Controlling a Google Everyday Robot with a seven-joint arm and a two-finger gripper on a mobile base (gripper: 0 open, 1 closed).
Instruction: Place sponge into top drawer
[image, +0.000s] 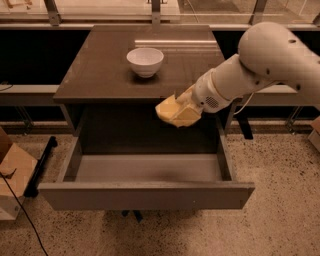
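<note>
My gripper (180, 112) hangs just past the table's front edge, above the back right part of the open top drawer (145, 196). It is shut on the sponge (169, 110), a pale-yellow soft block that merges with the gripper's yellow pads. The drawer is a wide, shallow grey box pulled fully out, and its floor is bare. The white arm reaches in from the upper right.
A white bowl (145, 61) stands on the brown-grey table (100, 75) behind the drawer. A cardboard box (12, 175) and a black cable lie on the speckled floor at left. A dark shelf and a railing run behind the table.
</note>
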